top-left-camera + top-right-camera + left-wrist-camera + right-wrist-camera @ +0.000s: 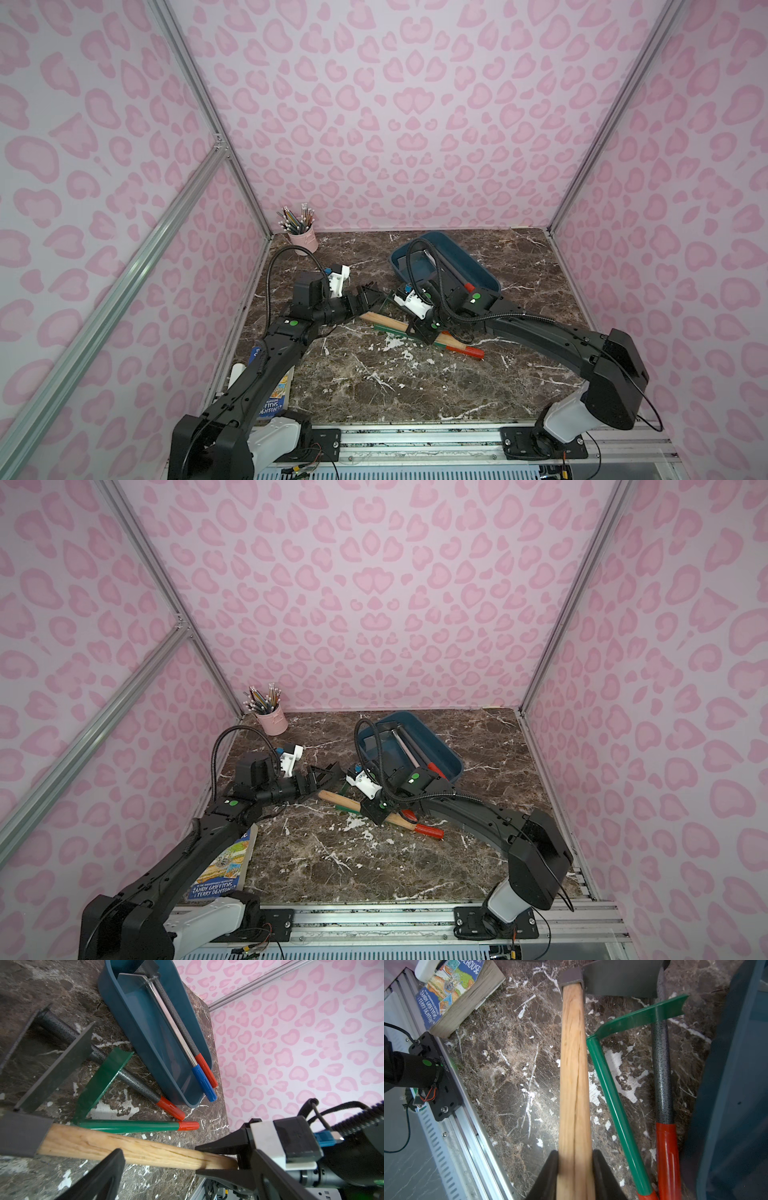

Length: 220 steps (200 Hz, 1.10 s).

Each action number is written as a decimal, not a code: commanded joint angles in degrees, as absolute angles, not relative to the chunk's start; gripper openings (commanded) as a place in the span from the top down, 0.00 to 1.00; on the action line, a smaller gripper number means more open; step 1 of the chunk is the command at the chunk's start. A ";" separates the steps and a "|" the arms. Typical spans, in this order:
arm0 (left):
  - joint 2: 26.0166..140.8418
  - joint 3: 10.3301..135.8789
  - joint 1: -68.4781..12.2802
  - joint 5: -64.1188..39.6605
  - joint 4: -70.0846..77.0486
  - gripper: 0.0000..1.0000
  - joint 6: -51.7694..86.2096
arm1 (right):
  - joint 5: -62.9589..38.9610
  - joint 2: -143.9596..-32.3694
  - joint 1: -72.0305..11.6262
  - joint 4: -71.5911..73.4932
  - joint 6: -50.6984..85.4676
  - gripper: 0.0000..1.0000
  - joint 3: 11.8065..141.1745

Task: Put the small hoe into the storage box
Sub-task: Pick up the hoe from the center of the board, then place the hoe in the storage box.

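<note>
The small hoe point(137, 1086) is held in my right gripper above the marble table. It has a wooden handle and a dark metal head. In both top views my right arm partly hides it. The dark blue storage box point(473, 259) point(440, 746) stands at the back right. My right gripper point(575, 1155) point(424, 328) is shut on the far end of the hoe's wooden handle. My left gripper point(187, 1167) point(374, 297) stands open near that tool's dark head, holding nothing.
A green-shafted tool point(128, 1126) with a red end lies between the wooden handle and a speckled grey tool. Inside the box lie a blue-ended chrome tool point(204, 1082) and a red-ended grey one point(205, 1069). A pink pencil cup point(302, 243) stands back left, a book point(224, 870) front left.
</note>
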<state>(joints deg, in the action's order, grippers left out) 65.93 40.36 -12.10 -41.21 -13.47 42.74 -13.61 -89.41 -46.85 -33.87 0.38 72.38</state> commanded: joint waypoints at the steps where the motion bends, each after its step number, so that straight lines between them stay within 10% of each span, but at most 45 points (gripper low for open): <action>1: 65.92 41.59 -12.04 -41.75 -13.60 0.01 40.46 | -13.72 -88.46 -46.32 -30.23 -0.17 1.00 74.00; 220: 69.65 50.27 -14.84 -33.66 -14.69 0.02 22.67 | -7.43 -86.92 -33.28 -23.58 -0.79 1.00 75.30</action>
